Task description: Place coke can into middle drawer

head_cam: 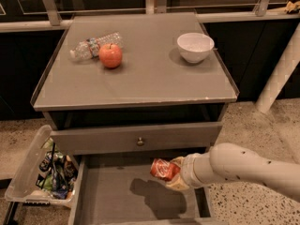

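Observation:
The coke can (163,169) is red-orange with white lettering and lies sideways in my gripper (172,173), which is shut on it. The gripper comes in from the right on a white arm and holds the can above the right part of the middle drawer (112,193). The drawer is pulled out, a wide grey box with a flat floor, and the can's shadow falls on its floor below the gripper.
A grey drawer front with a round knob (139,141) sits above the open drawer. On the cabinet top (140,78) are a red apple (110,56), a clear plastic bottle (93,46) and a white bowl (195,47). A clear bin of snacks (44,172) stands at the left.

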`<move>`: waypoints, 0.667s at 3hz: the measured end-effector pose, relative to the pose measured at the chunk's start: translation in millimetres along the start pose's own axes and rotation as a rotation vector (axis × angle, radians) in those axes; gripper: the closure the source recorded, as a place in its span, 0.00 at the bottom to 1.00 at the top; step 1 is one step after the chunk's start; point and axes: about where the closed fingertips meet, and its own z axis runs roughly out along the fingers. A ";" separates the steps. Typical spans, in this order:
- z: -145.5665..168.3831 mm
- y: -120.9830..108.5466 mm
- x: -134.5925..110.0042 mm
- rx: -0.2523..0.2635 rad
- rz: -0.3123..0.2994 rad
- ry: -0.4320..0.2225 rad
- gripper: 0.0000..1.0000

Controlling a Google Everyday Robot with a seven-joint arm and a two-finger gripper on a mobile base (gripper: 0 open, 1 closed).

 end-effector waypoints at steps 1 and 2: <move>43.9 -1.5 22.9 0.009 0.058 0.020 1.00; 43.9 -1.3 22.7 0.008 0.057 0.020 1.00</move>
